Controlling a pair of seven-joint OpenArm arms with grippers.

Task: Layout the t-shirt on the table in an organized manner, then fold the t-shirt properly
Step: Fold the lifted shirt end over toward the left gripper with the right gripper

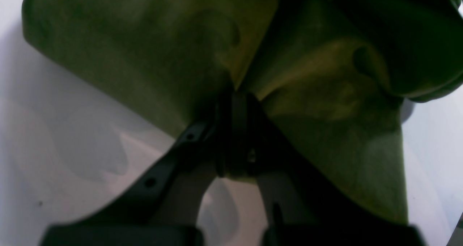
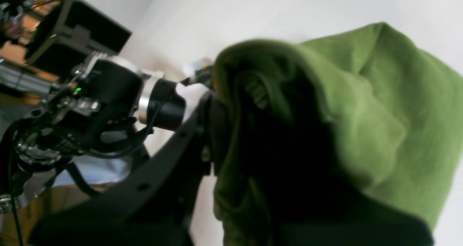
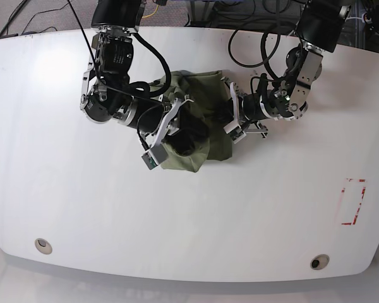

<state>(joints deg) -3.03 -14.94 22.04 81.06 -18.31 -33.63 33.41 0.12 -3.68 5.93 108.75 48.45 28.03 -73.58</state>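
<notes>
The olive-green t-shirt [image 3: 199,113] lies bunched in a heap on the white table [image 3: 177,221], between my two arms. In the left wrist view, my left gripper [image 1: 237,105] is shut, pinching a fold of the t-shirt [image 1: 144,58] just above the table [image 1: 54,148]. From the base view this gripper [image 3: 227,118] sits at the heap's right side. My right gripper [image 3: 182,121] is raised high over the heap's left side. In the right wrist view the t-shirt [image 2: 361,112] is gathered in its jaws; one finger [image 2: 213,130] presses the cloth and the other is hidden.
A red dashed rectangle [image 3: 354,202] marks the table's right side. Two round grommet holes [image 3: 43,245] [image 3: 319,261] sit near the front edge. Cables [image 3: 252,38] hang along the back edge. The left arm's wrist [image 2: 108,94] shows close by in the right wrist view.
</notes>
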